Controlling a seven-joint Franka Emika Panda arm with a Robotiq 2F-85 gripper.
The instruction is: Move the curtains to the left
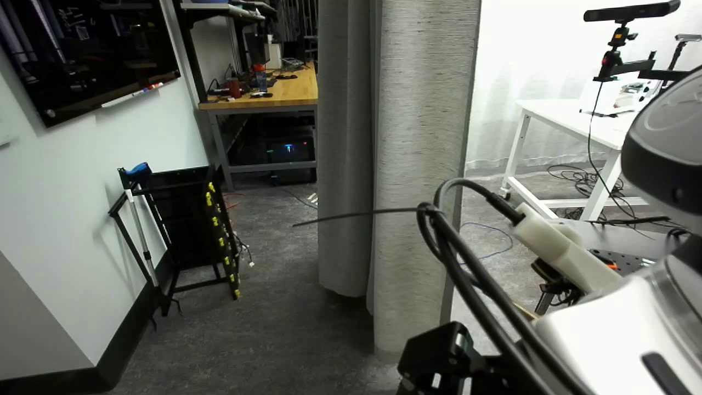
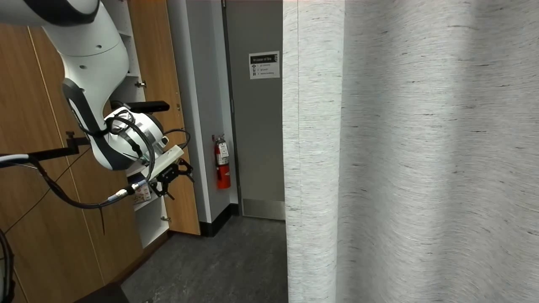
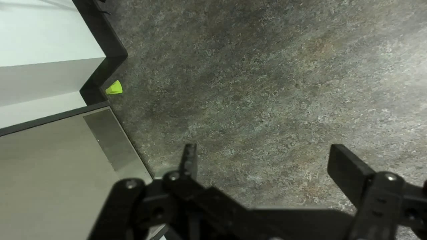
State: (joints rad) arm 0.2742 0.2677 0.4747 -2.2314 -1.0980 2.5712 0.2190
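The curtain [image 1: 422, 137] is seen hanging upright, its long axis running down toward the floor [image 3: 250, 83], and nothing of it is held by the gripper [image 3: 263, 153]: in the wrist view the fingers [image 3: 347, 171] are spread wide, with only floor framed between them. No part of the curtain is shown in that view, so it is judged to lie off to the side of the gripper's aim. In an exterior view its edge [image 2: 290, 168] is placed to the picture's right of the gripper, with the door [image 2: 257, 139] seen in the gap; how far apart they stand in depth cannot be told. The approach is judged to be the step in hand, with the shift not yet made. A sideways reach seems called for, by which the edge is met first; since the folds run vertically, they are best crossed by the fingers, one on each face. If the jaws are brought in askew, the curtain may merely be pushed. Whose left is meant is not settled.
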